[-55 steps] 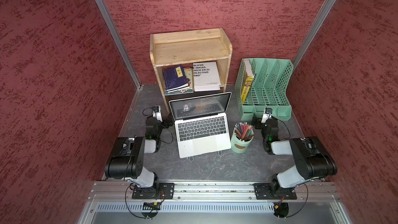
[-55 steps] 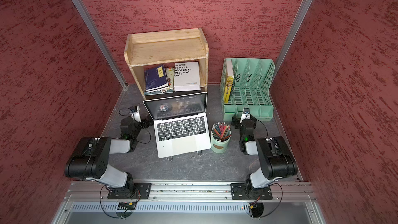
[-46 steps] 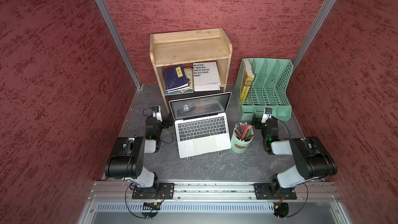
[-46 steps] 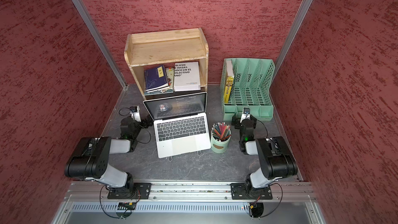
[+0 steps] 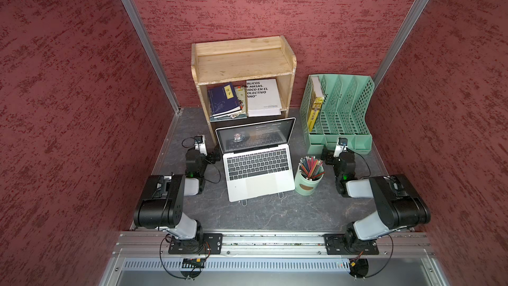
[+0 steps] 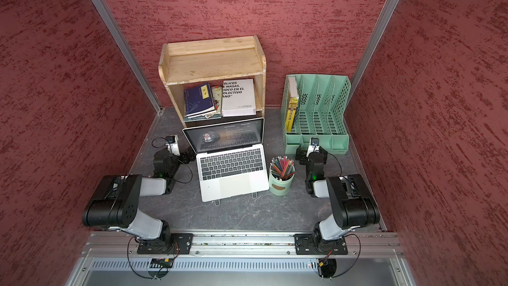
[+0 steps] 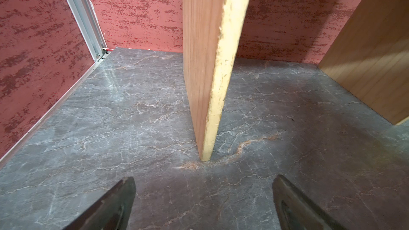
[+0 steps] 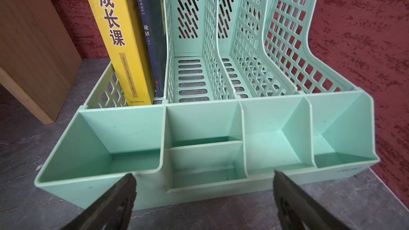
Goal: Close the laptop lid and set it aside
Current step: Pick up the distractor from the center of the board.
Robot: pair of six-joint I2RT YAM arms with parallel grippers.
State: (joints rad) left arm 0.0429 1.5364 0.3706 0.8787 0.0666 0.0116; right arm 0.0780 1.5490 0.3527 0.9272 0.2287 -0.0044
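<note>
Worktop [image 5: 275,215], dark marbled grey, carries everything; wooden shelf [image 5: 242,59] against the back wall, books in its lower bay; green file organiser [image 5: 341,105] to the shelf's right, a yellow book [image 5: 313,111] in its leftmost slot; laptop [image 5: 261,185] at centre, just in front of the shelf, raised on a white stand [image 5: 280,195] whose feet show under the front edge; laptop lid [image 5: 255,134] open, screen dimly showing a picture, leaning back toward the shelf; pencil cup [image 5: 306,185] just beside the laptop's right edge; left hand [image 5: 213,156] low, just beside the left end of the hinge, whether it touches the laptop cannot be told; fingers spread wide, holding nothing, the shelf's side panel [image 7: 212,74] straight ahead in the wrist view; right hand [image 8: 204,182] spread wide, empty, facing the organiser's front compartments, apart from the laptop, pencil cup standing between them
</note>
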